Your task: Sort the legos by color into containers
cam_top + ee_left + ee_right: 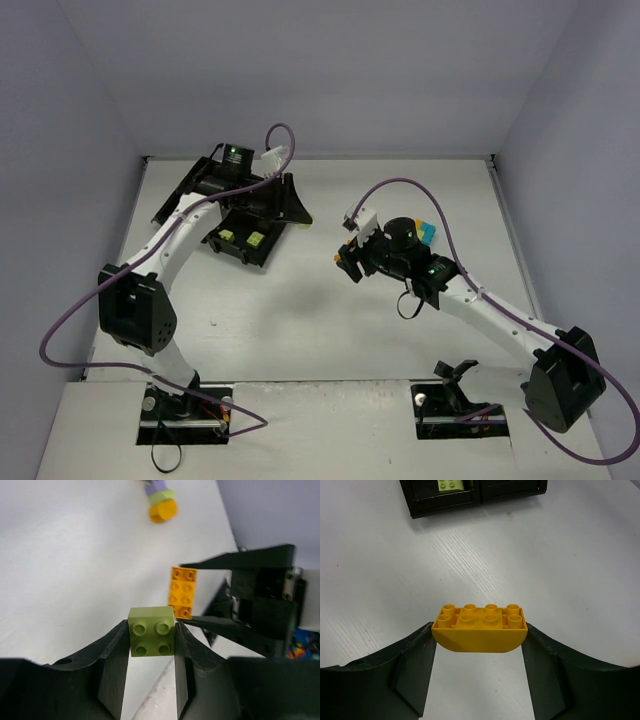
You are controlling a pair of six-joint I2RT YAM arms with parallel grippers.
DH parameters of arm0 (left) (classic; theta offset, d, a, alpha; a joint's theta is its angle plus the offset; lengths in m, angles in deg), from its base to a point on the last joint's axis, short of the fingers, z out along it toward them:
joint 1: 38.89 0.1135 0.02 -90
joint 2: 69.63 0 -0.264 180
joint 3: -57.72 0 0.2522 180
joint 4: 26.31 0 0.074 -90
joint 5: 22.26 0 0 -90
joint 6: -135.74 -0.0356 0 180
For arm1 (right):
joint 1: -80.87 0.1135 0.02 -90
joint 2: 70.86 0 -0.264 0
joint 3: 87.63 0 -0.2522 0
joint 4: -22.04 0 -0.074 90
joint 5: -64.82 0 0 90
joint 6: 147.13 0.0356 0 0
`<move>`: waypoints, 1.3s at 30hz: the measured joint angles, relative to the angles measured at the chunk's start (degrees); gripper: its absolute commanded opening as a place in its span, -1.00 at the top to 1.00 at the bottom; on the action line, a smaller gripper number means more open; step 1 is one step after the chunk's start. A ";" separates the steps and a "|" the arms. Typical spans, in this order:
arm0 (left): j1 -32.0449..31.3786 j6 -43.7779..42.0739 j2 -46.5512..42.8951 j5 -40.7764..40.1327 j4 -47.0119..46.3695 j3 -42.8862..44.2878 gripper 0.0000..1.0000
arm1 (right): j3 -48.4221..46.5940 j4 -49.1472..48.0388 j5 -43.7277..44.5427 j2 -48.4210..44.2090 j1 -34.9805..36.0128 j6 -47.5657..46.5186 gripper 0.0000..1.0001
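Clenching a square yellow-green plastic brick [151, 636], the left claw [151, 630] holds it near the middle of the desk, studs toward its camera. The right claw [479, 632], half spread, grips an orange round-bottomed plastic brick [479, 626] over the white desk [560, 555], long axis spanning its fingers. The black plastic tray [445, 506] is cut off.

A robotics lab test cell: a bare white desk [320, 320] boxed in on three sides by plain pale walls [330, 70]. A left arm [175, 235] and a right arm [490, 305] are bolted at its near edge, trailing loose purple cables [400, 181].
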 measured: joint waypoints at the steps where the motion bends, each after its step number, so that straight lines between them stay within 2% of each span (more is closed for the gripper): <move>1: 0.35 -0.20 0.00 -1.70 0.04 0.00 0.86 | 0.00 0.00 0.15 0.00 -0.04 0.09 1.00; 5: 1.95 -1.66 0.35 -13.53 0.72 1.68 0.85 | 0.00 -0.02 0.39 0.33 -0.31 0.68 1.00; 9: 3.54 -3.19 3.76 -26.23 0.02 7.98 0.85 | 0.00 0.02 0.39 0.70 -0.31 1.40 1.00; 15: 5.31 -4.31 10.16 -37.42 -1.07 13.40 0.85 | -0.02 -0.02 0.37 0.63 -0.31 2.49 1.00; 19: 5.33 -4.55 11.19 -43.58 1.09 12.55 0.85 | -0.02 -0.02 0.37 0.55 -0.31 2.84 1.00; 22: 5.33 -4.44 9.99 -48.19 1.57 8.85 0.84 | -0.02 -0.02 0.39 0.55 -0.31 2.84 1.00; 28: 5.51 -2.54 9.46 -53.27 1.92 0.50 0.68 | -0.02 -0.87 0.33 0.76 -0.39 2.80 1.00; 32: 5.51 -1.36 10.14 -53.96 2.19 -1.66 0.40 | -0.68 -1.11 0.04 2.34 -0.68 2.75 1.00; 33: 5.51 -1.18 10.49 -53.96 2.14 -1.66 0.20 | -0.85 -1.22 0.00 2.78 -0.68 2.75 1.00; 36: 5.51 -0.81 10.99 -53.81 2.14 -1.66 -0.14 | -1.11 -1.31 -0.35 3.58 -0.68 2.60 1.00; 38: 5.51 -0.59 10.95 -53.77 2.12 -1.66 -0.23 | -1.27 -1.29 -0.46 3.67 -0.68 2.51 1.00; 39: 5.51 -0.55 10.84 -53.66 2.10 -1.64 -0.48 | -1.51 -1.29 -0.68 3.74 -0.68 2.45 1.00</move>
